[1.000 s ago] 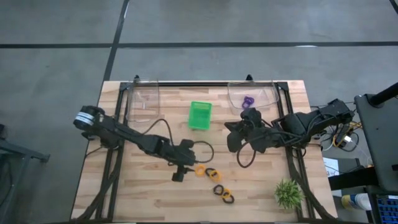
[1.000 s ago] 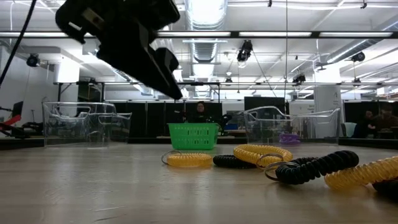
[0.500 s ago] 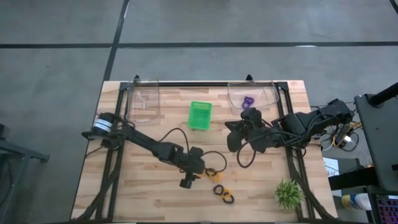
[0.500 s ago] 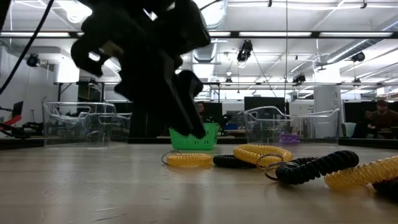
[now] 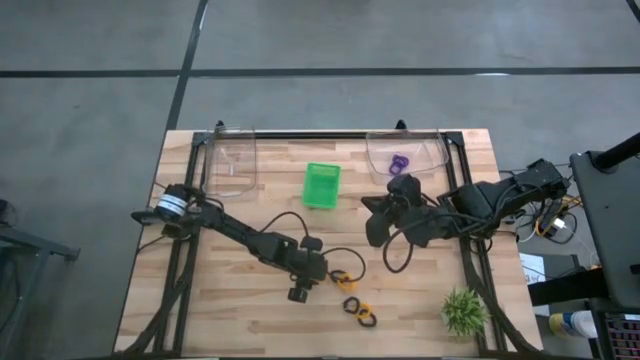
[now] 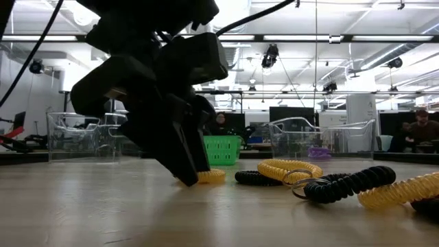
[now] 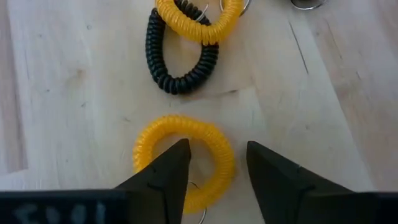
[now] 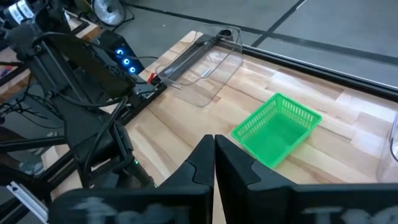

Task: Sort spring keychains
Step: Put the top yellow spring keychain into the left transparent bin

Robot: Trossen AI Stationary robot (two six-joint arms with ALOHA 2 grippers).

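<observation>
two arms share the table [image 5: 200, 310], and only my left one is at work; my right gripper [image 5: 372, 228] waits above the boards between the green basket [image 5: 322, 185] and the right bin [image 5: 405, 155], its fingers pressed together with nothing between them. at the far edge stand that bin and the left bin [image 5: 232, 165], both clear, the basket lying between them. two purple coils [image 5: 399, 162] already lie in the right bin, so i judge the sorting begun but mostly ahead of me.

my left gripper [image 7: 214, 171] is down at the boards in the near middle, jaws spread, straddling the rim of a yellow coil [image 7: 185, 162]: one finger stands inside the loop, the other just outside it. the coil lies flat on the wood and i do not hold it yet. just beyond it lie a black coil [image 7: 181, 62] and another yellow coil [image 7: 199, 18] overlapping it, with more black and yellow coils [image 6: 357, 184] nearby, and the plant [image 5: 465, 310] at the near right corner.

the step in hand is the pick of this yellow coil. next i should close on the rim, feel it seated, then lift clear before carrying it off; which container takes yellow i cannot tell. the soft coil may squirm out or roll under the fingertips.
</observation>
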